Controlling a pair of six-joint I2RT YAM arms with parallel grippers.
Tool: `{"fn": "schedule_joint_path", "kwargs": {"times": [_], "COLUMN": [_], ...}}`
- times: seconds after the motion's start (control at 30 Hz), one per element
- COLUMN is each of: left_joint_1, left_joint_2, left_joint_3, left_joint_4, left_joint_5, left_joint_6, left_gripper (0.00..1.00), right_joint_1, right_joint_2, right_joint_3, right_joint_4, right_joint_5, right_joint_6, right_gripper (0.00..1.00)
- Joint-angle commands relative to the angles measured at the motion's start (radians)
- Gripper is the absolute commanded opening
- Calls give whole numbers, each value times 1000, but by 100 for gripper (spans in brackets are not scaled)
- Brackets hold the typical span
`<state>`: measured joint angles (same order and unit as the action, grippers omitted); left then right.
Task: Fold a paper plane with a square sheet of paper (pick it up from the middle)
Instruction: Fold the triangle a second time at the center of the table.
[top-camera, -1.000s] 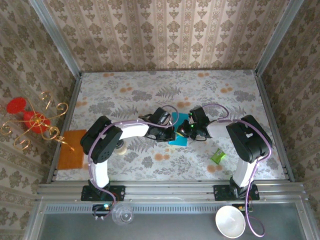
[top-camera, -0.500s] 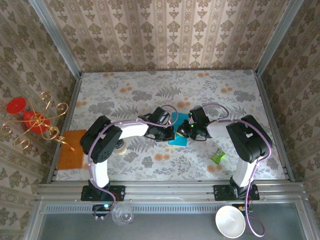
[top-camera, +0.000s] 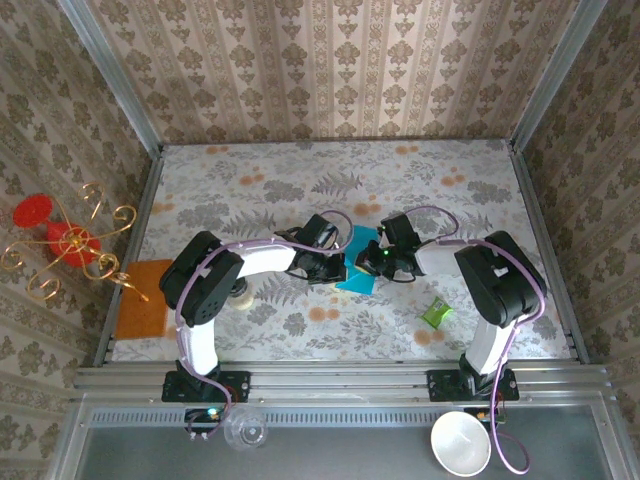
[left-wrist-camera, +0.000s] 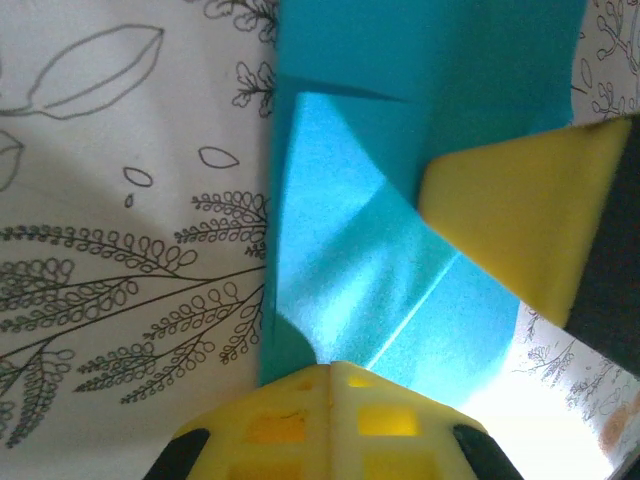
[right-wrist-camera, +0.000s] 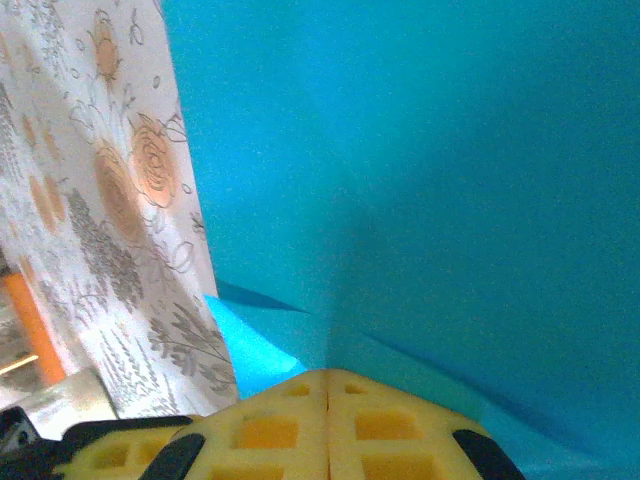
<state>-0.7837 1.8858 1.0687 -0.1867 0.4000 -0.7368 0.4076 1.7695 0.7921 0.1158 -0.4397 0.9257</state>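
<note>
2 arms bent inward, left pincer (left-wrist-camera: 330, 372), right pincer (right-wrist-camera: 328, 376) clamped (tips close).

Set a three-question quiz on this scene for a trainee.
1. True or false: the green wrapper lies left of the square sheet of paper.
2. The left claw and right claw are: A both open; B both pinching the sheet; C one open, one shut.
3. Fill in: the orange mat lies by the ___ edge of the table.
Key: 1 false, it lies right; 2 B; 3 left.

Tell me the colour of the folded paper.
The paper is teal-blue, clearest in the left wrist view.
</note>
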Motion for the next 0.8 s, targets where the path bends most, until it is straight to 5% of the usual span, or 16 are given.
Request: {"fn": "schedule_joint_path", "kwargs": {"times": [0.0,0.5,0.77], "left_joint_1": [6,6,11], "left_joint_2": [27,31,27], "left_joint_3": [-29,-18,-40], "left_joint_4": [-77,-68,-77], "left_joint_5": [-20,-3,-6], "left_joint_6": [18,16,8], "left_gripper": [0,0,0], "right_joint_1": [-5,73,-6], "right_joint_2": [-77,1,28], "right_joint_3": [11,52,2], "right_joint_4": [-107,-111,-92], "right_joint_5": [22,-6,52], "right_joint_6": [-99,-97,-65], "right_gripper": [12,10,9]}}
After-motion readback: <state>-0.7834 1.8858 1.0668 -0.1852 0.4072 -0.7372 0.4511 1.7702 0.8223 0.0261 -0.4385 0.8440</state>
